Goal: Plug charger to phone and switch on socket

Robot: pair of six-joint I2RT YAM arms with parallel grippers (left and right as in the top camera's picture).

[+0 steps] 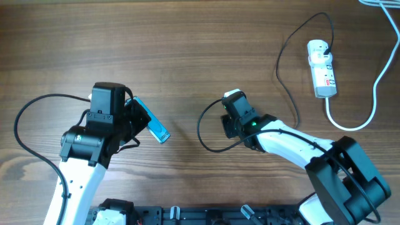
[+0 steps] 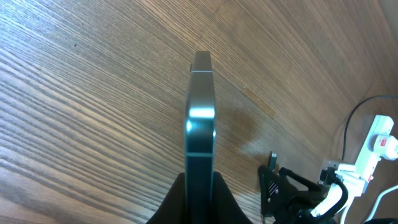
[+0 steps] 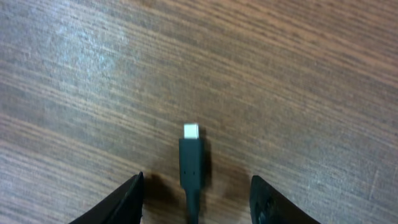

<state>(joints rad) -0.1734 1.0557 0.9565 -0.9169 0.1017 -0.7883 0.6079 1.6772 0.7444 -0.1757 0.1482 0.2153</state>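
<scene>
Left hand [image 2: 200, 202]: clamping one end of the phone [image 2: 200, 118], its thin edge showing.
Right hand [image 3: 196, 199]: gaping wide, straddling the charger [image 3: 191, 158] tip, fingers standing clear of it.
Socket [image 1: 321, 69]: lying near the bench's [image 1: 187, 44] far right edge, well apart.

A brown wood-grain tabletop [image 1: 187, 50] lies under and ahead of both pairs of jaws; a pale glare patch [image 3: 93, 37] sits ahead-left of the right jaws.

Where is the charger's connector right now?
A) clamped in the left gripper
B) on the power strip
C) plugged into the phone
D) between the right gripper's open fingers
D: the right wrist view shows the connector inside the open right gripper, both fingers clear of it.
</scene>
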